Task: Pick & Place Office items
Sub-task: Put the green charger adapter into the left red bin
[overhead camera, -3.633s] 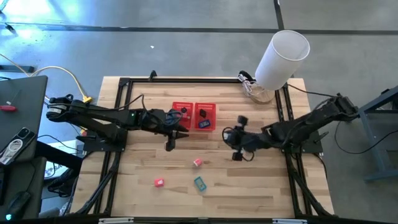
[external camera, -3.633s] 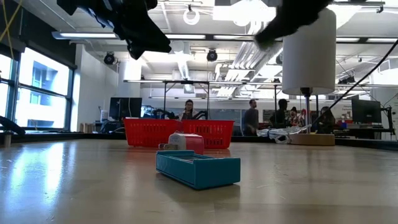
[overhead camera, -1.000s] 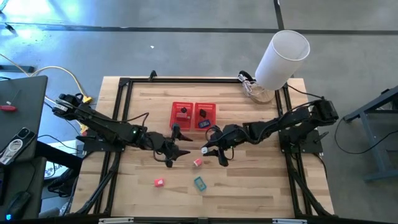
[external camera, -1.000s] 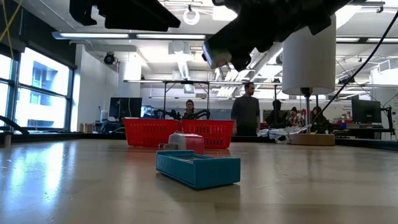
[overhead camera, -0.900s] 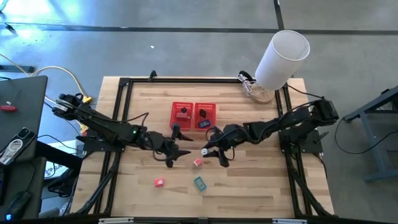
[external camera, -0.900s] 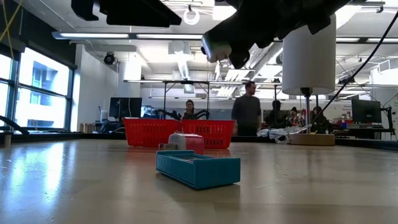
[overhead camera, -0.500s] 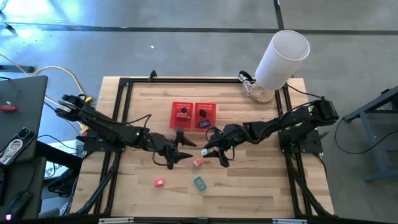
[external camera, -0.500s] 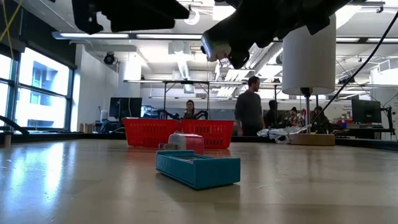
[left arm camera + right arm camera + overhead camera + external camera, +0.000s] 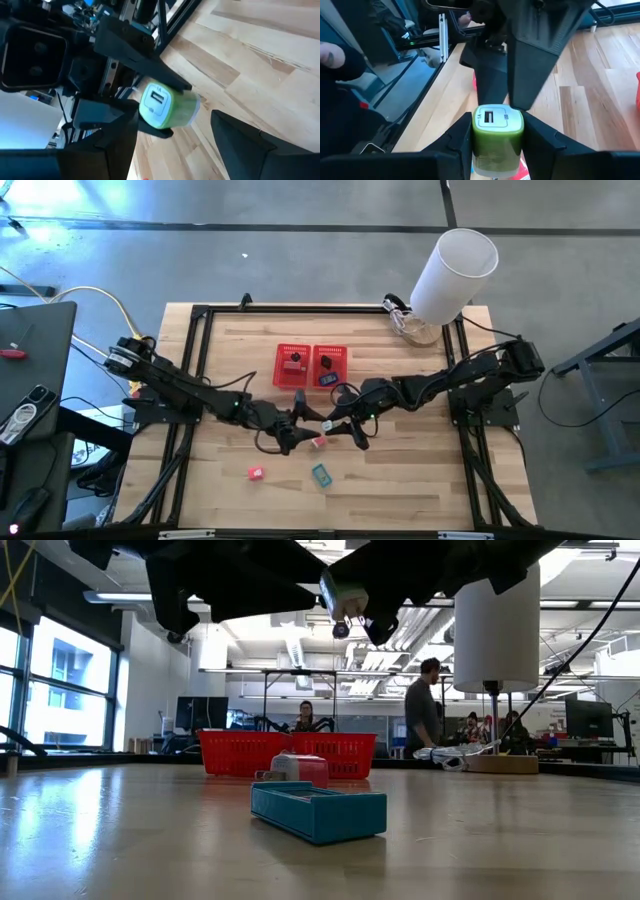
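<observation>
My right gripper (image 9: 333,423) is shut on a green charger block (image 9: 497,132) and holds it above the middle of the table. My left gripper (image 9: 305,421) is open right in front of it. In the left wrist view its two fingers stand on either side of the green block (image 9: 167,106) with a gap on each side. A pale pink item (image 9: 318,442), a red-pink item (image 9: 255,473) and a teal item (image 9: 320,475) lie on the table nearer the front edge. In the red mesh basket (image 9: 312,352) lie a black item (image 9: 293,363) and a dark blue one (image 9: 327,378). My right gripper pinches the green block by its two opposite sides (image 9: 476,136) between its two fingers. The fingers come from the table's right, nearly level and a little downward. The block is lifted clear of the table, its white face with the socket (image 9: 156,100) turned toward my left gripper.
A big white cylinder (image 9: 453,272) stands at the far right corner beside coiled cable. A black frame (image 9: 200,360) runs along the table's sides. In the low view the teal item (image 9: 318,812) and the pale pink item (image 9: 300,770) lie before the basket (image 9: 288,752); people stand in the room behind.
My left gripper has moved toward the table's right and near edges and downward, up to the green block, and has rolled about its own axis, still open. My right gripper has moved toward the table's middle and turned, with the block. A person has walked across the room behind.
</observation>
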